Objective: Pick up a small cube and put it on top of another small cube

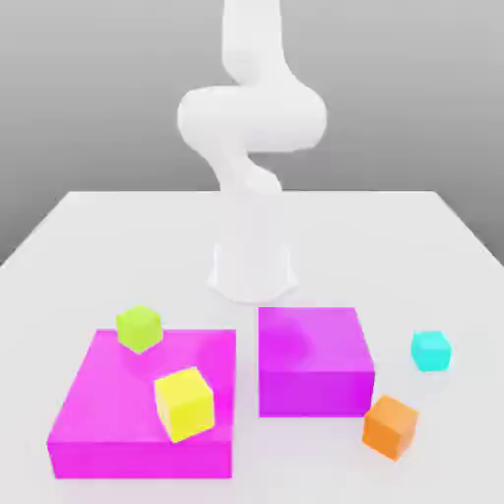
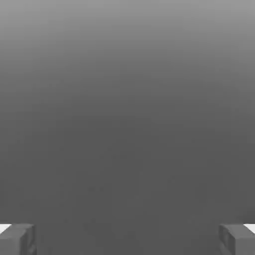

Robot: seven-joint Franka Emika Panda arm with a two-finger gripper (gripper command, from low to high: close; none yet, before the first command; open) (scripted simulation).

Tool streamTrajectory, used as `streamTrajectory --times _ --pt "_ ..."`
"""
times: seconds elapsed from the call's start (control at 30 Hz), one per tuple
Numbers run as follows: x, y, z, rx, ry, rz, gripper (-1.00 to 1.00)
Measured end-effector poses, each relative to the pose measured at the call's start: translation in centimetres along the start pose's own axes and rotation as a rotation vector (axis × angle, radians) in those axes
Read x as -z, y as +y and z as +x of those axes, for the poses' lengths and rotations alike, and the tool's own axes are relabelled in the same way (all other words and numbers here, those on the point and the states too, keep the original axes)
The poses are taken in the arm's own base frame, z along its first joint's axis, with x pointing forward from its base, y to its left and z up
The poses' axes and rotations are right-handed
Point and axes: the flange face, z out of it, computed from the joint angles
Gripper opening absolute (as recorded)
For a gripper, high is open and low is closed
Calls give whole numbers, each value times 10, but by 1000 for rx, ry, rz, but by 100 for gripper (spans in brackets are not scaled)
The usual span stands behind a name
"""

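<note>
The small cyan cube [image 1: 430, 350] rests on the white table at the exterior view's right, beside the smaller magenta block. The bright yellow cube [image 1: 184, 404] sits tilted on top of the large flat magenta block [image 1: 118, 423] at the exterior view's left. In the hand view my gripper [image 2: 127, 240] is open: its two grey fingertips [image 2: 17, 240] stand far apart with nothing between them, and only plain grey background lies ahead. My white arm [image 1: 251, 123] rises from its base at the back of the table, well above the cubes.
A lime-green cube [image 1: 139, 327] sits on the back corner of the large magenta block. A second magenta block [image 1: 313, 359] stands in the middle. An orange cube [image 1: 391, 426] lies in front of the cyan one. The arm's base [image 1: 253, 271] stands behind the blocks.
</note>
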Motion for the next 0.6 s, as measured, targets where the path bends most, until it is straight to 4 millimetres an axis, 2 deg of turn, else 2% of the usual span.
streamTrajectory --times 0.13,0.2,0.3,0.37,0.47,0.57,0.6 --pt "-99 -30 -73 281 -154 -33 0" --pt "-139 -37 -116 418 -227 -41 0" --pt "-189 -40 -187 621 -337 -44 0" --pt "-215 -35 -237 757 -410 -39 0" --pt "-245 -19 -314 962 -522 -24 0" --pt "-263 9 -389 1167 -635 0 0" --pt "-262 18 -420 1255 -676 20 0"
